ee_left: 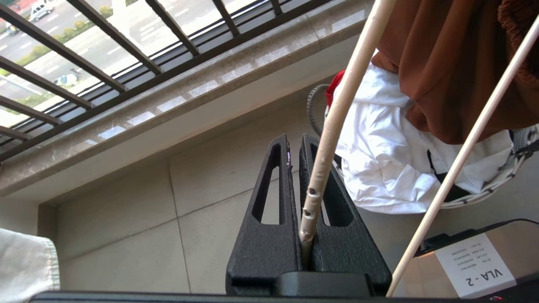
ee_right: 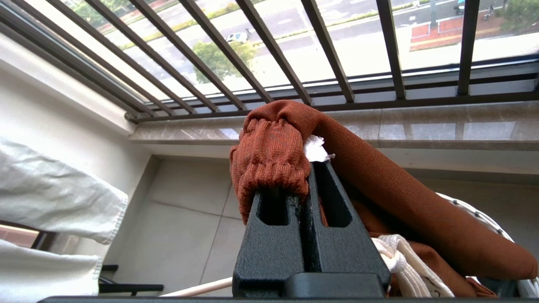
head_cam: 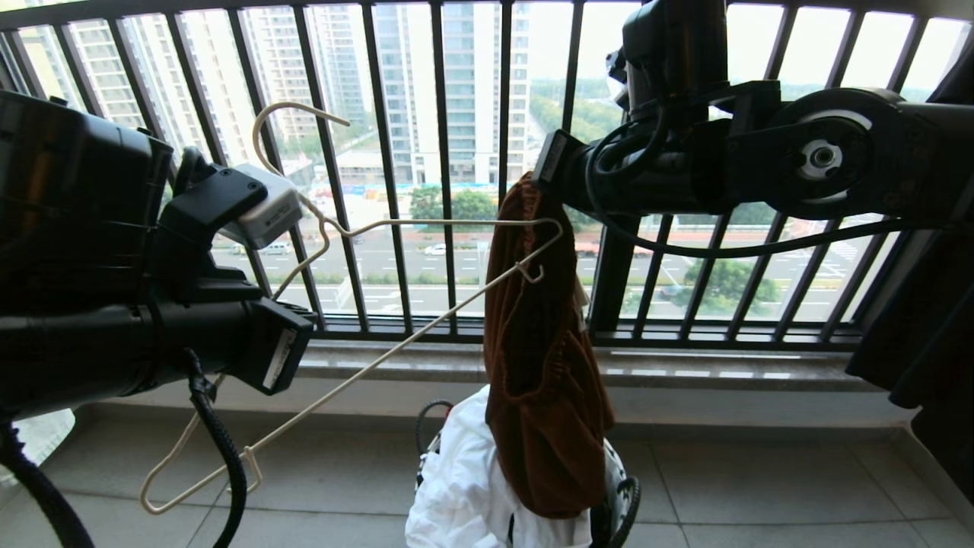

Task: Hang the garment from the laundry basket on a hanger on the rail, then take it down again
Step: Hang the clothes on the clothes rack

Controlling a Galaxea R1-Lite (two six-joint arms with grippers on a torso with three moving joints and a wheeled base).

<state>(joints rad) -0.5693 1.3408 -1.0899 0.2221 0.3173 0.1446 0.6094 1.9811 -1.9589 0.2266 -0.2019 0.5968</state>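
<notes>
Shorts (head_cam: 544, 365), rust-brown, hang center frame from right gripper (ee_right: 309, 185), which is clamped shut on the ribbed waistband, so the rest drapes down over laundry basket (ee_left: 497, 185) w/ white cloth (head_cam: 472, 487) at bottom center. Left gripper (ee_left: 303, 198) is closed on wire hanger (head_cam: 426, 224) near the hook base, held tilted, one end poked at the waistband, prob to thread it in. Balcony rail in view.
</notes>
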